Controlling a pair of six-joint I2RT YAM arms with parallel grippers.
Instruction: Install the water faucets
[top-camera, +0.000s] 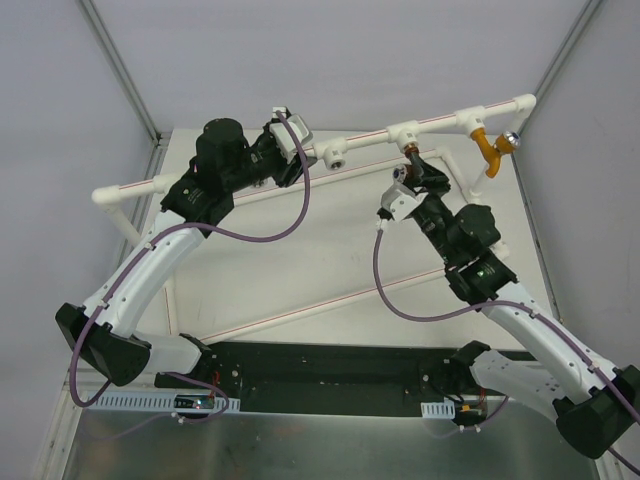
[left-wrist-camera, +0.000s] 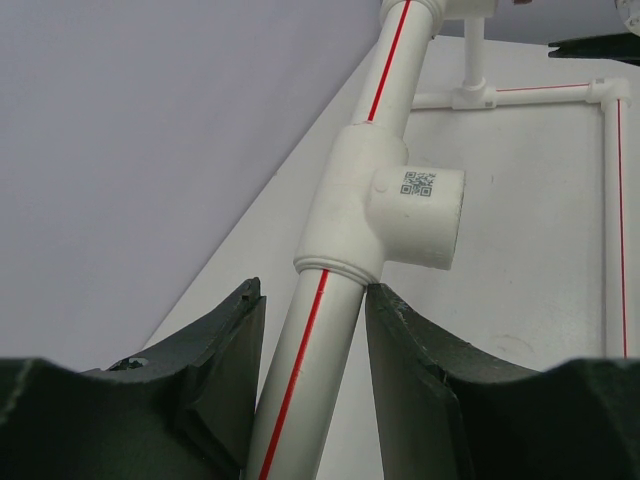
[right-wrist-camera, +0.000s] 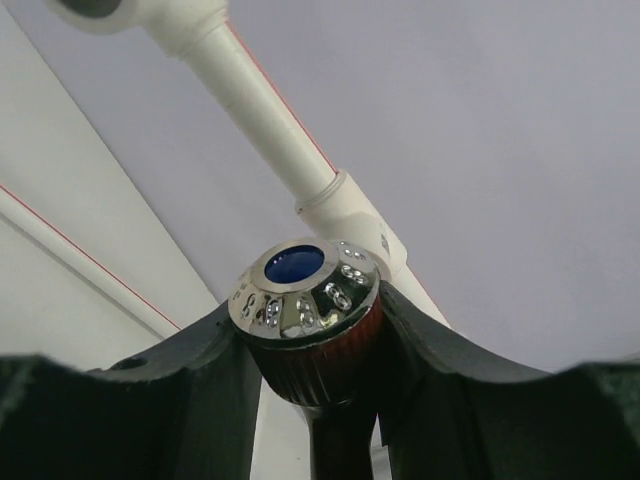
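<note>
While being fitted, reddish-brown faucet (right-wrist-camera: 300, 290): on the near side of the middle tee (top-camera: 403, 129), seemingly touching its socket; silver cap with blue centre faces the wrist camera; whether the stem has entered the socket, I cannot tell.
Right gripper (right-wrist-camera: 310, 315): narrow, both fingers pressed on the faucet's ribbed reddish body just under the cap.
Handling note: I'd keep the stem square to the middle tee's socket, turn about the stem's own axis and press gently inward; a skewed start would likely jam the fit or slip the grip.
Left gripper (left-wrist-camera: 315, 300): narrow, closed around the white pipe (left-wrist-camera: 390, 70), left of the middle tee, just beside the code-marked tee (left-wrist-camera: 400, 215) whose socket is unfilled; probably bracing the pipe against twist.
Orange-yellow faucet (top-camera: 487, 150): right of the middle tee, hanging from the next tee (top-camera: 470, 118), apparently already fitted.
Table (top-camera: 300, 270): pale top spreading nearward from the middle tee, more striped pipe lying across it.
</note>
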